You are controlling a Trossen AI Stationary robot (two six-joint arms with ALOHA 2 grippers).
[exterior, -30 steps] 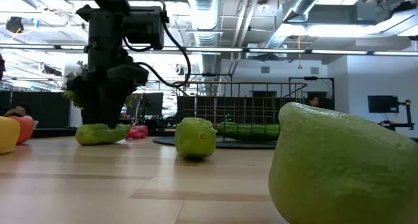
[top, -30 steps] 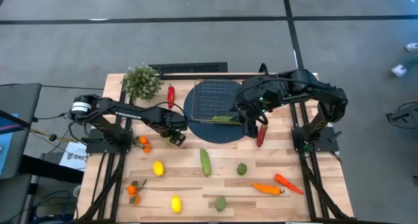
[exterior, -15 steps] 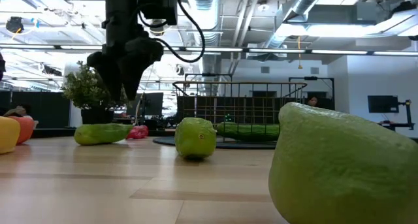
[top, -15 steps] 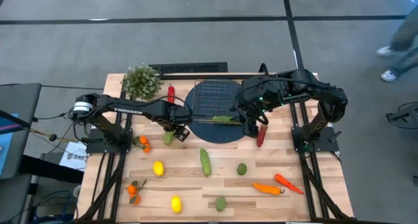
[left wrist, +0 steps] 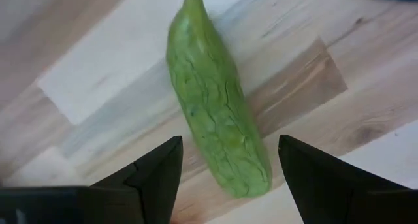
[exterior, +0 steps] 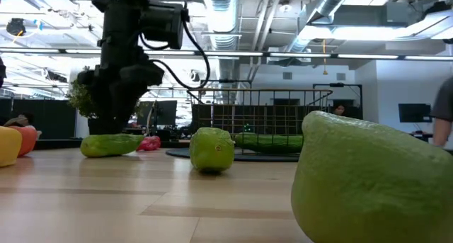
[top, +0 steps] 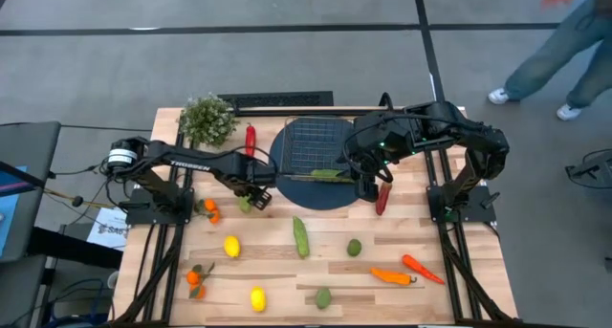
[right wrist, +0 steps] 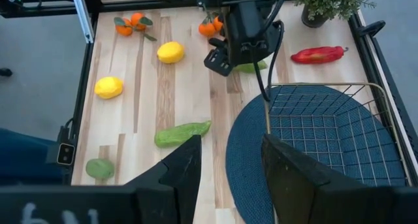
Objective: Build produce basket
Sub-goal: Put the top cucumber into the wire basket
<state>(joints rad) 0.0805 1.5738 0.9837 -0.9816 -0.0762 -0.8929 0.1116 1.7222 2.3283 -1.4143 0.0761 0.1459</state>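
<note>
The left gripper (top: 251, 197) is hovering over a small green cucumber (left wrist: 217, 105) lying on the table (top: 421, 290), fingers (left wrist: 151, 172) spread on either side without touching it. That cucumber is lying just beside the blue mat's (top: 283, 154) edge. The wire basket (top: 317, 145) is sitting on the mat (one cucumber (top: 328, 174) already lying at its near rim). The right gripper (top: 365, 186) is hanging over the mat's right edge, fingers parted and empty, beside a red pepper (top: 382, 198). Lemons (top: 231, 246), limes (top: 354, 248) and carrots (top: 393, 276) are lying well apart across the open front table.
</note>
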